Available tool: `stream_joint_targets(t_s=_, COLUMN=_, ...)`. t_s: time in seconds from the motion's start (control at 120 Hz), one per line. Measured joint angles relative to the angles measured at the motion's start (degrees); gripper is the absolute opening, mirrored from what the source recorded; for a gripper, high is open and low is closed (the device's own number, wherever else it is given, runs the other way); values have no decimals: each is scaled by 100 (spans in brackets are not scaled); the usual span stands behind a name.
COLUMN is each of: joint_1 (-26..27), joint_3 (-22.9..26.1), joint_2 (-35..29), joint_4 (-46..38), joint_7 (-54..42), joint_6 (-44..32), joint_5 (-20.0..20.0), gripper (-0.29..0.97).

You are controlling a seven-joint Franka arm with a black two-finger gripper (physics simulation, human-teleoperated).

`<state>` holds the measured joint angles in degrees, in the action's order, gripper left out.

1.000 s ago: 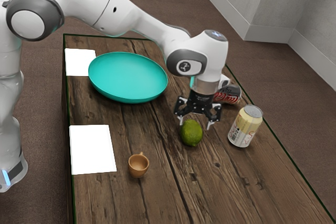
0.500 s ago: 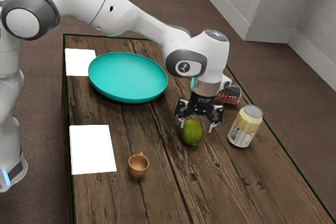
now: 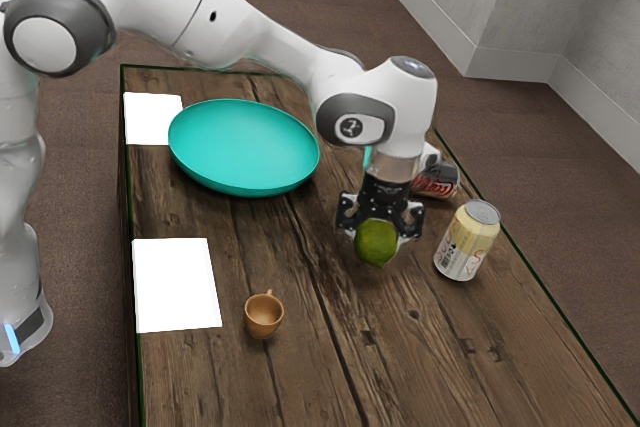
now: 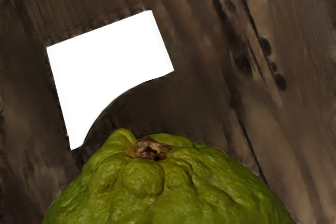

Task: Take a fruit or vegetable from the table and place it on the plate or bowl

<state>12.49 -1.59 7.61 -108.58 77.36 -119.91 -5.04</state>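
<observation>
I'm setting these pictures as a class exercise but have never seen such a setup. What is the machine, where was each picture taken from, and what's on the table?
It is a simulated robot arm, white and jointed, ending in two black fingers. One picture is taken from beside the wooden table; the other comes from a camera on the arm's hand, looking down. On the table are a teal plate, two white sheets, a small brown cup, an upright can and a red can on its side. The fingers are closed from two sides on a green fruit; the hand's camera sees that fruit close up, bumpy and green.
</observation>
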Motion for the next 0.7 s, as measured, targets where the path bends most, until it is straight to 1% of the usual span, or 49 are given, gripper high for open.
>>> stream_joint_targets(t_s=0.117, joint_1=-3, joint_3=-74, joint_2=-416, joint_4=152, joint_7=11, joint_6=244, joint_5=33, gripper=32)
stream_joint_targets(t_s=0.183, joint_1=148, joint_3=-373, joint_2=-530, joint_4=446, joint_7=2, joint_6=465, joint_5=46, gripper=33)
stream_joint_targets(t_s=0.267, joint_1=376, joint_3=-931, joint_2=-556, joint_4=887, joint_7=-25, joint_6=847, joint_5=106, gripper=33)
stream_joint_targets(t_s=0.342, joint_1=629, joint_3=-1638, joint_2=-554, joint_4=1098, joint_7=-87, joint_6=1111, joint_5=144, gripper=33)
stream_joint_targets(t_s=0.375, joint_1=640, joint_3=-1907, joint_2=-560, joint_4=1146, joint_7=-121, joint_6=1207, joint_5=157, gripper=33)
stream_joint_targets(t_s=0.442, joint_1=422, joint_3=-2267, joint_2=-578, joint_4=1175, joint_7=-189, joint_6=1358, joint_5=175, gripper=33)
stream_joint_targets(t_s=0.517, joint_1=-28, joint_3=-2470, joint_2=-639, joint_4=1151, joint_7=-256, joint_6=1492, joint_5=209, gripper=33)
stream_joint_targets(t_s=0.567, joint_1=-307, joint_3=-2578, joint_2=-771, joint_4=993, joint_7=-296, joint_6=1558, joint_5=253, gripper=33)
stream_joint_targets(t_s=0.667, joint_1=-1048, joint_3=-2508, joint_2=-1068, joint_4=569, joint_7=-365, joint_6=1623, joint_5=345, gripper=33)
stream_joint_targets(t_s=0.7, joint_1=-1170, joint_3=-2409, joint_2=-1179, joint_4=423, joint_7=-383, joint_6=1628, joint_5=404, gripper=33)
